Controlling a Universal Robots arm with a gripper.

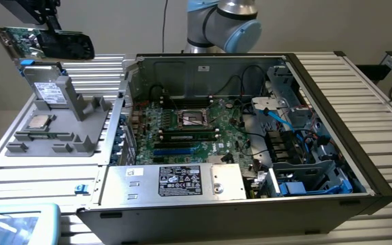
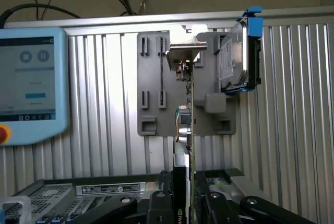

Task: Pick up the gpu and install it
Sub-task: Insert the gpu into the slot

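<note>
The jaws are closed partway onto the gpu [image 1: 54, 43], gripping it by its upper edge. They hold it upright in the air at the exterior view's left, above the grey parts holder [image 1: 80, 145] and apart from it. That holder sits on the ribbed worktop [image 1: 39, 173] and carries a silver drive with blue clips [image 1: 46, 88] standing on edge, a processor chip [image 1: 38, 122] lying flat and a loose memory stick [image 1: 43, 136]. The open computer case [image 1: 216, 219] beside it contains the motherboard [image 1: 148, 138] with a seated memory stick [image 1: 189, 137], a labelled power supply [image 1: 175, 181] and a blue cable [image 1: 277, 120].
</note>
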